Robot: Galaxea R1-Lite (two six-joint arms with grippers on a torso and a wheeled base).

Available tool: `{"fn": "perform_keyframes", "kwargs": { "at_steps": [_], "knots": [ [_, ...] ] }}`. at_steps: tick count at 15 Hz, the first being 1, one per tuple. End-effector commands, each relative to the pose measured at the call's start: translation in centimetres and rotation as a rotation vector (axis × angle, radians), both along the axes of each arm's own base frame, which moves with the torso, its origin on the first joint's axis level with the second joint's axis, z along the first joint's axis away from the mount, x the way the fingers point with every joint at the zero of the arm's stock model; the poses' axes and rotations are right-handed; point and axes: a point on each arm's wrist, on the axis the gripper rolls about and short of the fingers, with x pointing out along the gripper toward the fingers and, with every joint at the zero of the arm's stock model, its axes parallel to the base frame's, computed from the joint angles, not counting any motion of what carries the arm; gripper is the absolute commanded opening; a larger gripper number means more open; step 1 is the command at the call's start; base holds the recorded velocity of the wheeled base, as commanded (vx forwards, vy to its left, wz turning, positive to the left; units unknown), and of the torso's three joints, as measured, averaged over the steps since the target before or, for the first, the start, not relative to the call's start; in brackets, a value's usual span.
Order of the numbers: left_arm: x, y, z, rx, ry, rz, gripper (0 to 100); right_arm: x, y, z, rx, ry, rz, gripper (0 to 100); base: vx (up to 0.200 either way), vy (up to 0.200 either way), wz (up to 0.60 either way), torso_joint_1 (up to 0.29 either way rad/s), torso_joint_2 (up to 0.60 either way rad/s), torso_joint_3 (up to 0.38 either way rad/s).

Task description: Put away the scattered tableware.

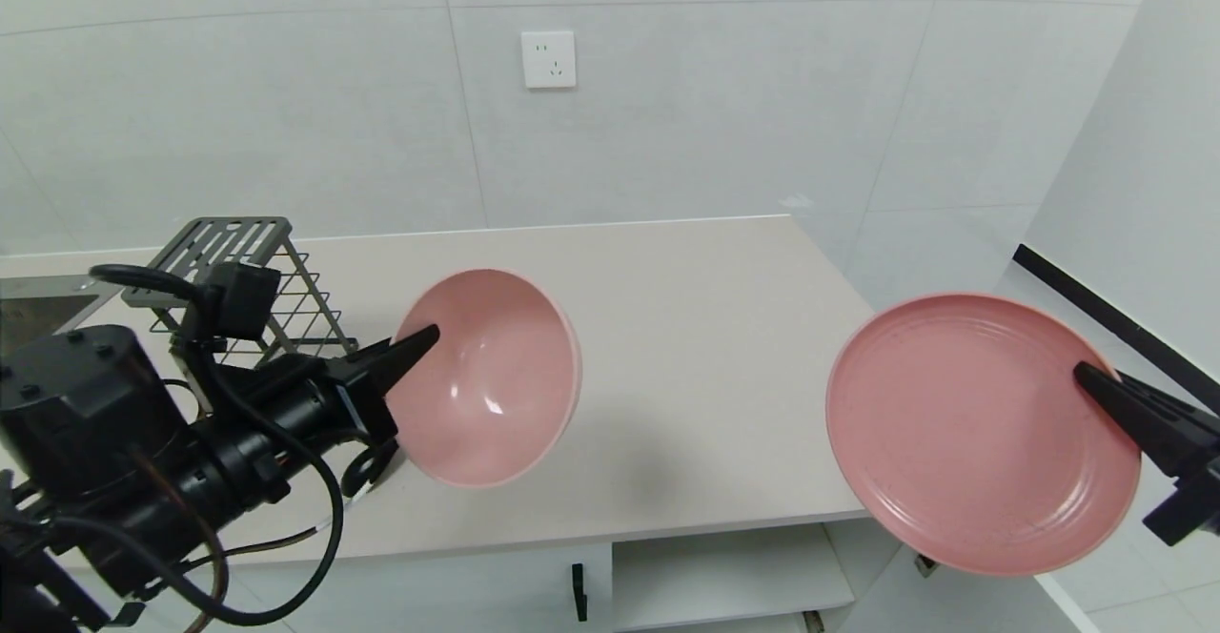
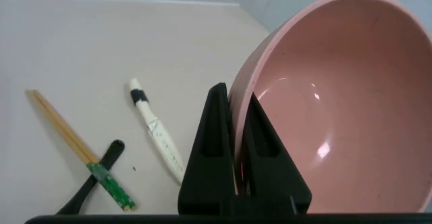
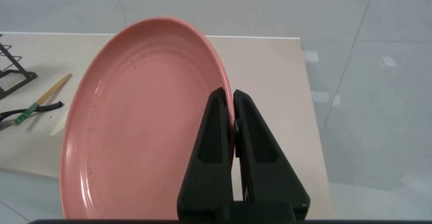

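Observation:
My left gripper (image 1: 419,337) is shut on the rim of a pink bowl (image 1: 491,376), holding it tilted above the counter's left half; the bowl (image 2: 337,102) stands on edge between the fingers (image 2: 217,136). My right gripper (image 1: 1087,376) is shut on the rim of a pink plate (image 1: 972,428), held tilted off the counter's right end; the plate (image 3: 142,123) faces sideways. On the counter lie wooden chopsticks (image 2: 74,146), a white-handled utensil (image 2: 156,131) and a black utensil (image 2: 91,187).
A dark wire rack (image 1: 253,280) stands at the counter's back left, with a sink (image 1: 38,304) beside it. The beige counter (image 1: 686,328) ends at the right, with open shelves (image 1: 724,581) below. A wall socket (image 1: 548,59) is on the tiled wall.

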Motion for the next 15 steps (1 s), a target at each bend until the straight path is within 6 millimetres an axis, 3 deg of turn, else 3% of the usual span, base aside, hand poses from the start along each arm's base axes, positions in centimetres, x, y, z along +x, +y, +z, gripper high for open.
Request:
{"fn": "perform_keyframes", "kwargs": {
  "at_steps": [1,3,5,12,15],
  "knots": [
    [-1.8,0.5,0.8,-0.029,-0.054,-0.019,0,-0.8,0.0,0.4,0.009,-0.029,0.008,0,0.0,0.0,0.0,0.0,0.0,0.0],
    [-3.5,0.5,0.3,-0.013,-0.07,-0.063,0,-1.4,-0.1,0.6,0.011,-0.039,0.013,0,0.0,0.0,0.0,0.0,0.0,0.0],
    [-5.2,1.4,-1.5,0.143,-0.079,-0.012,0,-1.4,0.0,0.5,0.012,-0.033,0.022,0,0.0,0.0,0.0,0.0,0.0,0.0],
    [-5.9,1.2,-0.9,0.137,-0.173,-0.026,0,-1.7,1.6,0.2,0.088,0.039,0.178,0,0.0,0.0,0.0,0.0,0.0,0.0],
    [-5.8,1.3,-1.3,0.273,-0.191,0.111,0,-0.2,2.0,2.2,0.103,-0.021,0.152,0,0.0,0.0,0.0,0.0,0.0,0.0]
  ]
}}
